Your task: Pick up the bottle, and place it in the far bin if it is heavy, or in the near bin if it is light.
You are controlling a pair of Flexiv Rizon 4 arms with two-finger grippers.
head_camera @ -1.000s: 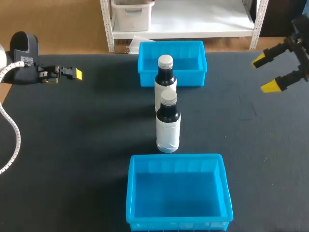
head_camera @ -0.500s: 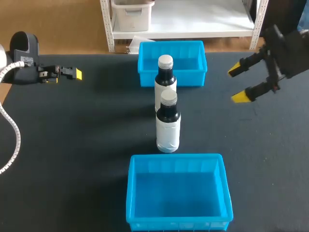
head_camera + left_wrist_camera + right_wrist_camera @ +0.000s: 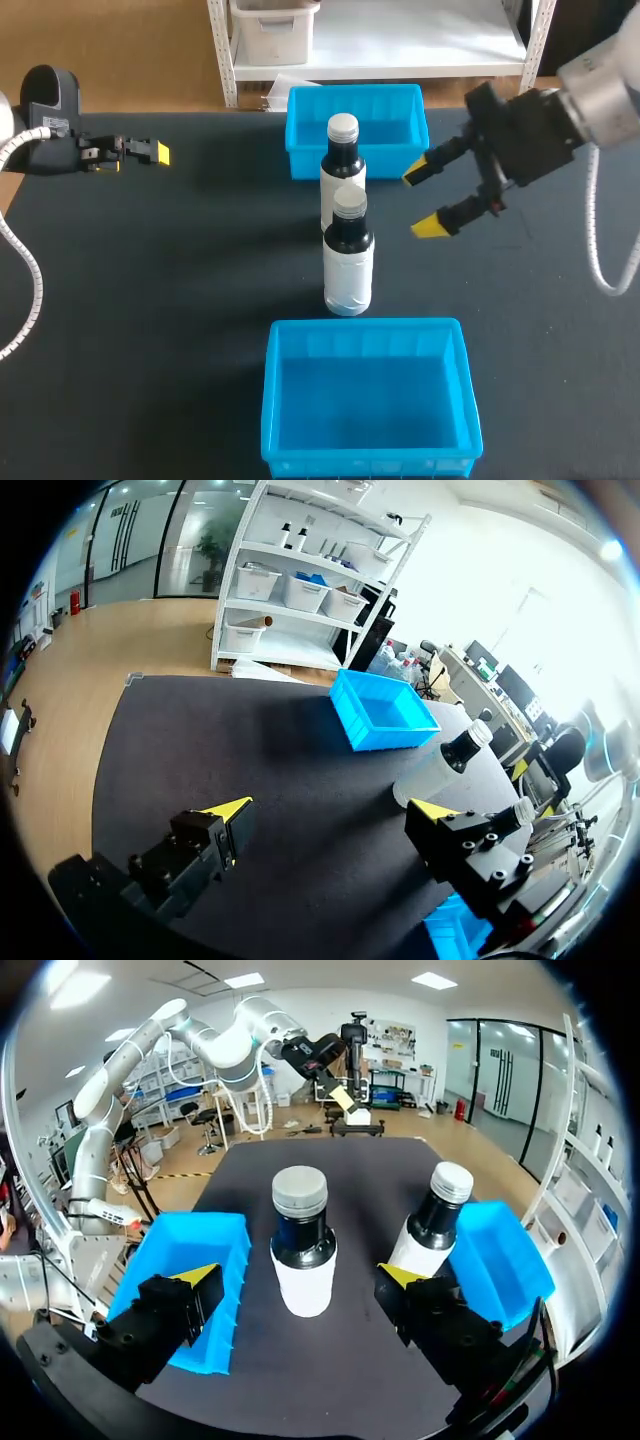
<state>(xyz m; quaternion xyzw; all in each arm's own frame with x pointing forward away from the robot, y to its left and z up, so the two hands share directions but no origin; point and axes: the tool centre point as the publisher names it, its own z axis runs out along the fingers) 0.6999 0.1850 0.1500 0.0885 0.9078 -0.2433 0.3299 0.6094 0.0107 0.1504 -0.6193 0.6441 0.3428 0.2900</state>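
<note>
Near bottle (image 3: pixel 347 262) stands upright on the table (image 3: pixel 150 300), mid-table, just behind the rim of the near bin (image 3: pixel 368 400). Dark body, white label, grey cap. Nothing is touching it.

Far bottle (image 3: pixel 342 160) has the same look and is also upright. It sits directly behind the first one and just in front of the far bin (image 3: pixel 356 128). The head view overlaps the two bottles, but the right wrist view shows a gap between them.

Both bins are blue and open-topped, in line with the bottles. No objects visible inside either.

Right gripper (image 3: pixel 421 201) hangs to the right of the bottles, about level with the gap between them, near but clear of both. Its fingers are spread wide and hold nothing. In the right wrist view the near bottle stands ahead of the gripper, lined up with the space between the yellow tips, no contact. There the far bottle is off to one side next to the far bin, and the near bin is on the other side.

Left gripper (image 3: pixel 330 810) is at the far left edge of the table, well apart from bottles and bins. Left wrist view shows its fingers apart with only bare table between them.
</note>
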